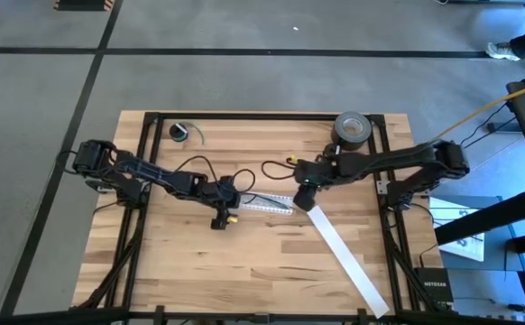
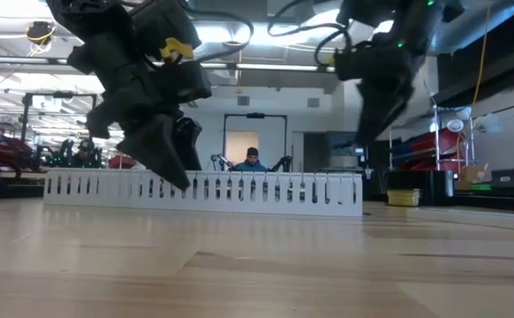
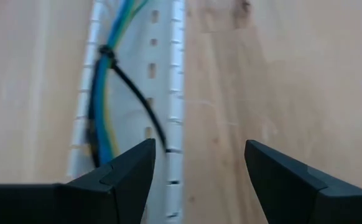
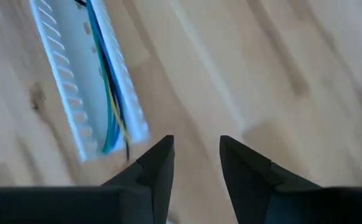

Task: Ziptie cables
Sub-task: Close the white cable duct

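The cables (image 3: 100,106), thin blue, green and yellow wires, lie lengthwise inside a white slotted channel (image 3: 178,74) on the wooden table. A black ziptie (image 3: 134,93) is looped around them, and its tail slants across the channel floor to the side wall. My left gripper (image 3: 199,149) hovers open over the channel's left end (image 1: 244,200) with nothing between its fingers. My right gripper (image 4: 196,146) is open above bare wood, just off the channel's right end (image 4: 106,140), where the cables (image 4: 109,99) show again. In the low view it (image 2: 376,124) hangs clear above the channel (image 2: 266,190).
A long white flat strip (image 1: 348,262) runs slantwise from below my right gripper toward the table's near right corner. A grey tape roll (image 1: 351,131) stands at the far right. A small round coil (image 1: 179,133) lies at the far left. Bare wood fills the near side.
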You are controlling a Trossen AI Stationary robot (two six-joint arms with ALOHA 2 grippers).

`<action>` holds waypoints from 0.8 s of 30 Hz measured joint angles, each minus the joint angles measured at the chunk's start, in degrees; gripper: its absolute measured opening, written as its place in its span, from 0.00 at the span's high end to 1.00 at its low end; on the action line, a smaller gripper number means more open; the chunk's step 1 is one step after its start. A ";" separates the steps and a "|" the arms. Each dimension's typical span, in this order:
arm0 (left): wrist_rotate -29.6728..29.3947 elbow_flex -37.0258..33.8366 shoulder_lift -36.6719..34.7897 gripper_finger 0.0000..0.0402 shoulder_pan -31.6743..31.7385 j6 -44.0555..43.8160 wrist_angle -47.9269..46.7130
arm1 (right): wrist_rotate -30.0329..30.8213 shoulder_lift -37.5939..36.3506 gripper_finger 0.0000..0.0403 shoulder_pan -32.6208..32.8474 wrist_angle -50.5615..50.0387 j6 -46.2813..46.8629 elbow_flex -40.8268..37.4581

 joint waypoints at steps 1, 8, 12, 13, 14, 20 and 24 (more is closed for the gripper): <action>0.01 -0.02 0.00 0.42 -0.37 0.02 0.01 | -0.53 -0.42 0.71 0.38 -1.93 2.01 0.00; 0.08 -0.02 0.00 0.42 -1.22 -0.20 0.58 | -4.94 -0.25 0.62 6.97 -10.07 13.11 -0.02; 0.06 -0.02 0.02 0.42 -1.22 -0.15 0.59 | -5.29 -0.26 0.46 13.07 -12.45 22.51 -0.02; 0.06 -0.02 0.02 0.42 -1.22 -0.13 0.57 | -5.27 -0.24 0.41 14.95 -13.48 25.25 -0.02; 0.06 -0.02 0.02 0.42 -1.22 -0.04 0.64 | -5.01 -0.24 0.37 16.95 -14.12 28.01 -0.10; 0.07 -0.02 0.02 0.42 -1.22 0.04 0.60 | 1.20 -0.24 0.20 28.13 -1.97 43.28 -7.75; 0.06 -0.02 0.02 0.42 -1.22 0.09 0.96 | 11.96 -0.23 0.18 33.91 4.26 51.74 -14.14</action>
